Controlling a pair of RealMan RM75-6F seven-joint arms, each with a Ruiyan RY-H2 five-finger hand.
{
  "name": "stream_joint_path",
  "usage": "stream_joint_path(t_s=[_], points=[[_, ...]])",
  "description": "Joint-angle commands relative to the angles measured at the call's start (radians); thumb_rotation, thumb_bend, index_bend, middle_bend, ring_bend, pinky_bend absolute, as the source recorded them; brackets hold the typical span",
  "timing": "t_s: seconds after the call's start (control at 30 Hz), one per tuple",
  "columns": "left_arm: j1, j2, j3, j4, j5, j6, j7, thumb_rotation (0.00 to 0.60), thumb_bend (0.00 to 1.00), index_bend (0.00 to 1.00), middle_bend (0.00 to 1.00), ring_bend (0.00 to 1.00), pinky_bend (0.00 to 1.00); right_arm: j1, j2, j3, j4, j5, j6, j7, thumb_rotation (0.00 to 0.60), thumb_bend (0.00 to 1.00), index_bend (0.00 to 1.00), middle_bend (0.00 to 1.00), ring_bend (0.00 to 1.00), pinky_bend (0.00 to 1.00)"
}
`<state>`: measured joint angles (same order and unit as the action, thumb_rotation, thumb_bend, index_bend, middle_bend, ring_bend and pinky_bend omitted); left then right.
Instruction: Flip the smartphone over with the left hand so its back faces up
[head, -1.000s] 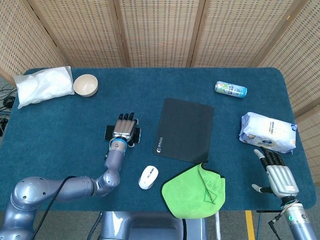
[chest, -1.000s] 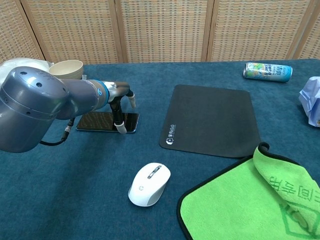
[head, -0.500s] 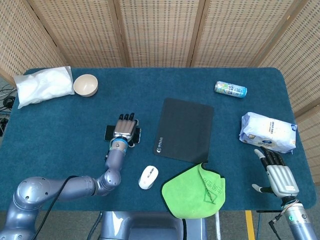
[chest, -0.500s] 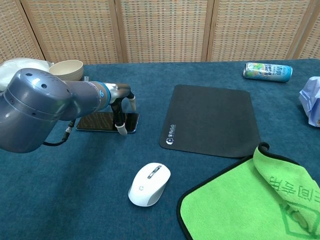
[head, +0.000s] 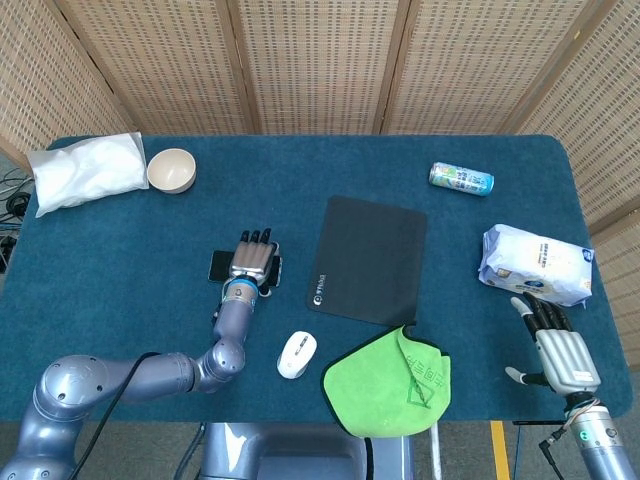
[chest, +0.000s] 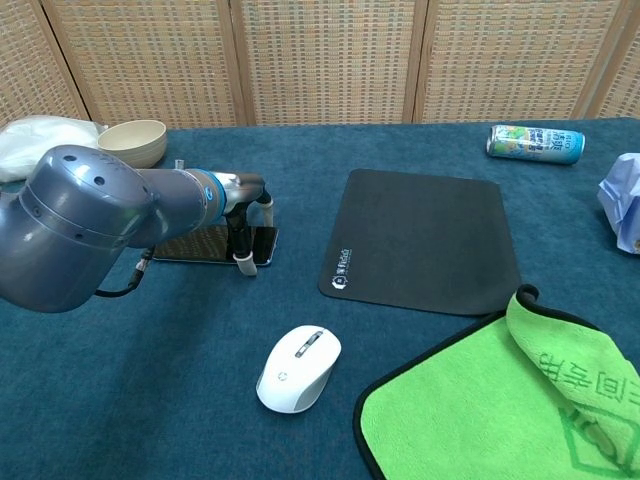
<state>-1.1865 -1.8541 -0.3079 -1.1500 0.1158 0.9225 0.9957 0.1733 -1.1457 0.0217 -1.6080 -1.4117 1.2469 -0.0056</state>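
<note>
The smartphone (head: 217, 266) (chest: 190, 243) lies flat on the blue table, left of the mouse pad, its dark glossy screen facing up. My left hand (head: 252, 262) (chest: 246, 218) hovers over its right end, back of the hand up. The fingers reach across to the phone's far edge, and the thumb tip (chest: 240, 262) comes down at the near edge. The phone stays flat on the cloth. My right hand (head: 560, 350) is open at the table's front right corner, fingers spread, holding nothing; only the head view shows it.
A black mouse pad (head: 367, 258) lies right of the phone, with a white mouse (head: 296, 354) and a green cloth (head: 392, 382) nearer the front. A bowl (head: 172, 169) and white bag (head: 84, 170) sit far left. A can (head: 461, 178) and white packet (head: 536, 264) are on the right.
My left arm has sunk a little toward the table and the thumb tip has come down closer to the phone's near edge. The phone and the right hand have not moved.
</note>
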Motion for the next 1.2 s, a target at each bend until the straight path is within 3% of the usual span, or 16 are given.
stream_joint_path(t_s=[0.03,0.17,0.6,1.2], points=[[0.0,-0.001,0.0,0.001,-0.002,0.001,0.002,0.6,0.05,0.29,0.0,0.0,0.0,0.0,0.0,0.0,0.0,0.0,0.0,0.0,0.6,0.0,0.0,0.0,0.0,0.0],[0.0,-0.002,0.002,0.004,-0.005,0.003,0.007,0.6,0.08,0.31,0.0,0.0,0.0,0.0,-0.001,0.0,0.0,0.0,0.0,0.0,0.6,0.0,0.0,0.0,0.0,0.0],[0.001,-0.012,-0.001,0.014,-0.002,0.007,0.014,0.6,0.36,0.4,0.0,0.0,0.0,-0.001,0.002,0.001,0.0,0.001,0.003,0.006,0.6,0.0,0.0,0.0,0.0,0.0],[0.008,-0.007,-0.002,0.003,0.02,0.015,0.013,0.6,0.41,0.59,0.0,0.0,0.0,-0.001,0.002,0.001,0.0,0.002,0.002,0.005,0.6,0.0,0.0,0.0,0.0,0.0]])
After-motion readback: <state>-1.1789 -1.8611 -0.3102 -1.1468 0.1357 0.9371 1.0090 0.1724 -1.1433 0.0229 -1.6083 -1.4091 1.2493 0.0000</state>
